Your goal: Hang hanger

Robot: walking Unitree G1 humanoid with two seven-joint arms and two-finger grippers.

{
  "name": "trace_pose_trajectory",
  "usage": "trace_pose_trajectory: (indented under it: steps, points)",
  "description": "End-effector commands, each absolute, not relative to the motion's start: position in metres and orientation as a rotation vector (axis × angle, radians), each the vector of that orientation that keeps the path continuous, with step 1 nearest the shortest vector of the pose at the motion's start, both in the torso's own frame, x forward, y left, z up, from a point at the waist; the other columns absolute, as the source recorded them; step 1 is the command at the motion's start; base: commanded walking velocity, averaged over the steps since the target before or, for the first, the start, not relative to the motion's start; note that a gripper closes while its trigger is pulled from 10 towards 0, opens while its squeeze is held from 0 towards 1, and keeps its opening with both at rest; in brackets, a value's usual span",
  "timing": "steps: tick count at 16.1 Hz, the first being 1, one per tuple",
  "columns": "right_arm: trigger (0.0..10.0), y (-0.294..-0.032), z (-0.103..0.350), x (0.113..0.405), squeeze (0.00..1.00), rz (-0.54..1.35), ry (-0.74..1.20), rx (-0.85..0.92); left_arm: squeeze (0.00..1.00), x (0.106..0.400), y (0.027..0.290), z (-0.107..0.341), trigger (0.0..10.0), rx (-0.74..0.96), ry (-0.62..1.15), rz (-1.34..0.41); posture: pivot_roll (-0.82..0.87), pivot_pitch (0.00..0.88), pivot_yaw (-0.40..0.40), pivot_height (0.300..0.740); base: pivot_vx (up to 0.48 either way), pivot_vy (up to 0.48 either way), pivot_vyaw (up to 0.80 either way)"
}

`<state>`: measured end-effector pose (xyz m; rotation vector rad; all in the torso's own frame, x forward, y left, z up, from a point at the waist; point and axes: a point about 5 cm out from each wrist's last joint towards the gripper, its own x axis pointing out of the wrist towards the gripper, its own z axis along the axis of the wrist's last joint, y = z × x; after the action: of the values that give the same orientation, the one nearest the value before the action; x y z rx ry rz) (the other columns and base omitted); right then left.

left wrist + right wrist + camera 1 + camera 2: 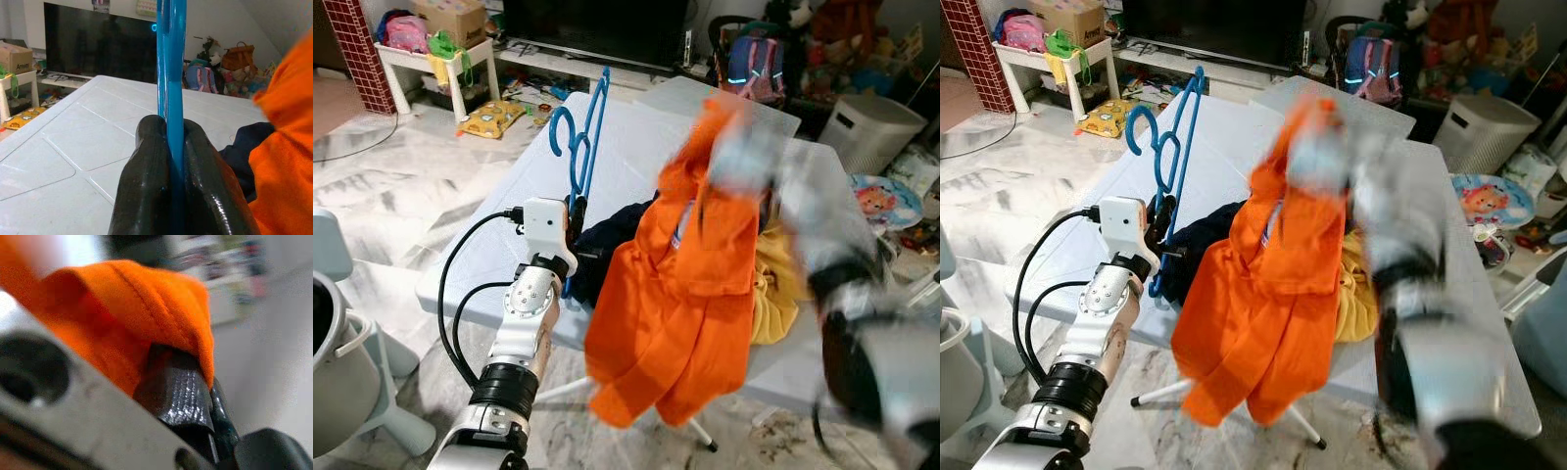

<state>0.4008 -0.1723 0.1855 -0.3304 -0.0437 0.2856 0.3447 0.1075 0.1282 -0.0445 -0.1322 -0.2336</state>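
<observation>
Blue hanger (579,147) pinched upright in left tool (168,161), right tool (195,401) clamping orange shirt (675,294) above white table (489,245), cluttered room.

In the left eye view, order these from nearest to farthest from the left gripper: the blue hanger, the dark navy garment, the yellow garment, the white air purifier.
1. blue hanger, clamped in the left gripper.
2. dark navy garment, just to its right on the white table.
3. yellow garment, beyond the orange shirt.
4. white air purifier, far right on the floor.

White folding table (489,245) on marble floor (401,186); dark TV (597,29) behind.
</observation>
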Motion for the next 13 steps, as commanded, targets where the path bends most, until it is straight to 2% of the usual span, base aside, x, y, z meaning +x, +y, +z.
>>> trace_pose_trajectory:
  steps: [1, 4, 7, 13]
  points:
    - [10.0, -0.184, 0.194, 0.396, 1.0, 0.325, -0.07, -0.377, 0.0, 0.34, 0.104, 0.108, 10.0, -0.04, -0.035, -0.249, 0.17, 0.0, -0.121, 0.74, 0.0, 0.0, 0.0]
    - [10.0, -0.205, 0.178, 0.371, 1.0, 0.388, -0.014, -0.425, 0.0, 0.339, 0.1, 0.106, 10.0, -0.044, -0.028, -0.269, 0.15, 0.0, -0.111, 0.74, 0.0, 0.0, 0.0]
    - [10.0, -0.214, 0.172, 0.347, 1.0, 0.437, 0.03, -0.402, 0.0, 0.339, 0.1, 0.106, 10.0, -0.045, -0.026, -0.276, 0.14, 0.0, -0.104, 0.74, 0.0, 0.0, 0.0]
    - [10.0, -0.219, 0.173, 0.287, 1.0, 0.587, 0.099, -0.21, 0.0, 0.339, 0.098, 0.104, 10.0, -0.041, -0.015, -0.299, 0.12, 0.0, -0.087, 0.74, 0.0, 0.0, 0.0]
